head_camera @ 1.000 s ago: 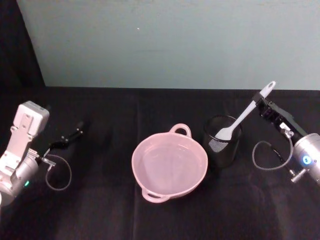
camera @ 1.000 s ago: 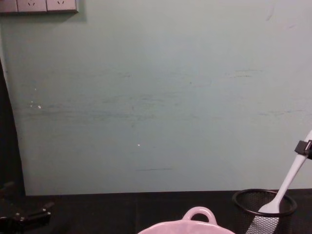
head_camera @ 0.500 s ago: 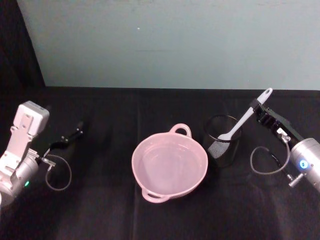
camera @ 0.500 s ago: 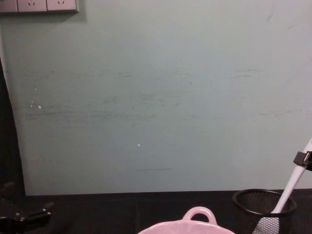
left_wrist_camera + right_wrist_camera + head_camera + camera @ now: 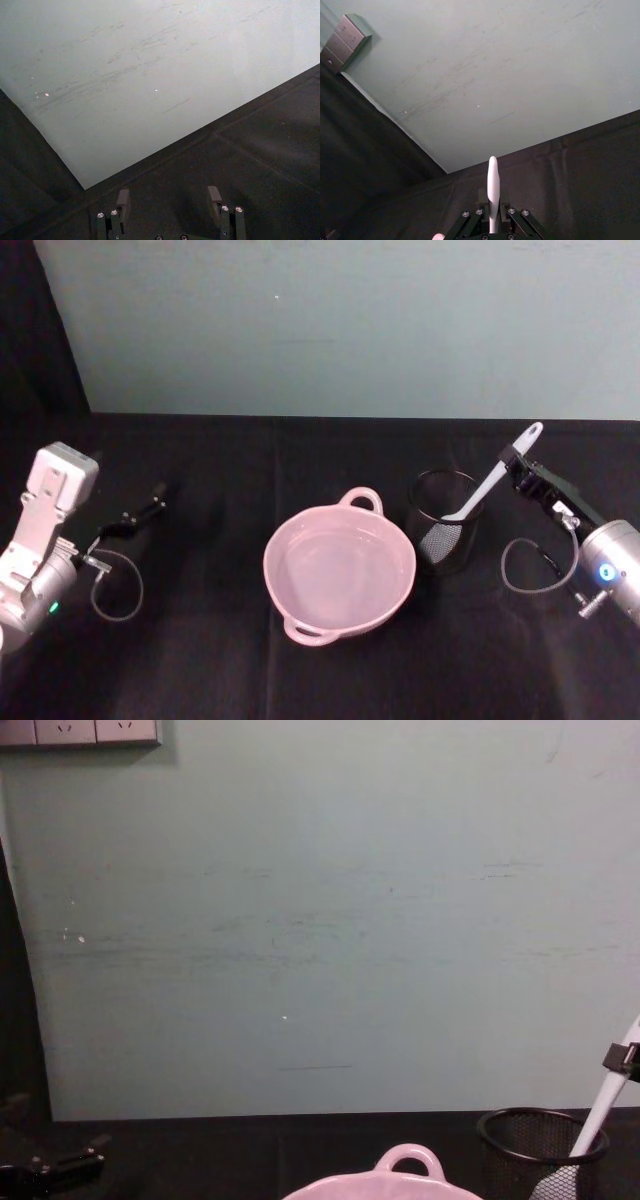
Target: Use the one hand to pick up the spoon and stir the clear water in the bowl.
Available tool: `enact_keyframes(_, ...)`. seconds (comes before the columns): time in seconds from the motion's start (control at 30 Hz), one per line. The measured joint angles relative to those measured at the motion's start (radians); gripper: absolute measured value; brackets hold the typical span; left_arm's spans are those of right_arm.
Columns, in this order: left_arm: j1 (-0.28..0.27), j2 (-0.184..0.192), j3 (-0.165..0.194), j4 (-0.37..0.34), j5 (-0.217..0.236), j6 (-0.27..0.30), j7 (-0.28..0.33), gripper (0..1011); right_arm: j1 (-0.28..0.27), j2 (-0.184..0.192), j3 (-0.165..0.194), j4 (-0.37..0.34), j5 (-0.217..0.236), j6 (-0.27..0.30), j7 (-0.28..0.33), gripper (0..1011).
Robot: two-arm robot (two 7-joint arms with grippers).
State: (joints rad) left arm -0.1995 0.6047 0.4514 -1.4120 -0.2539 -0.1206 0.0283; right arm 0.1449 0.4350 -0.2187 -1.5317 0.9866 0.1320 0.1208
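Observation:
The white spoon [image 5: 487, 483] leans with its head down inside the black wire-mesh cup [image 5: 443, 540], its handle slanting up to the right. My right gripper [image 5: 516, 462] is shut on the upper handle; the right wrist view has the handle [image 5: 493, 192] rising between the fingers. In the chest view the spoon [image 5: 598, 1115] dips into the cup [image 5: 540, 1148] under the right gripper [image 5: 622, 1058]. The pink bowl [image 5: 290, 540], holding clear water, sits left of the cup. My left gripper [image 5: 148, 508] is parked open at the far left, fingers [image 5: 122, 200] apart.
A black cloth covers the table, and a pale green wall stands close behind it. The bowl's loop handle [image 5: 408, 1160] shows at the chest view's lower edge. A looped cable [image 5: 118, 590] hangs by the left wrist. Wall sockets [image 5: 80, 730] sit at the upper left.
My right gripper has come straight down with the spoon, and the spoon's head has sunk deeper into the mesh cup. The left arm and the bowl have not moved.

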Motion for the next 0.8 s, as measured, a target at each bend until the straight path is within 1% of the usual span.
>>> enact_keyframes(0.53,0.000,0.000,0.000,0.000,0.000,0.000,0.000,1005,0.001,0.001,-0.001,0.003,-0.001,-0.003,0.004,118)
enact_keyframes(0.63,0.000,0.000,0.000,0.000,0.000,0.000,0.000,1005,0.001,0.001,-0.001,0.003,-0.001,-0.003,0.004,174)
enact_keyframes(0.7,0.000,0.000,0.000,0.000,0.000,0.000,0.000,1005,0.000,0.001,-0.001,0.002,-0.001,-0.003,0.004,256)
enact_keyframes(0.73,0.000,0.000,0.000,0.000,0.000,0.000,0.000,1005,0.000,0.001,-0.001,0.002,-0.001,-0.003,0.004,256)
enact_keyframes(0.8,0.000,0.000,0.000,0.000,0.000,0.000,0.000,1005,0.000,0.001,-0.001,0.002,-0.001,-0.003,0.004,335)
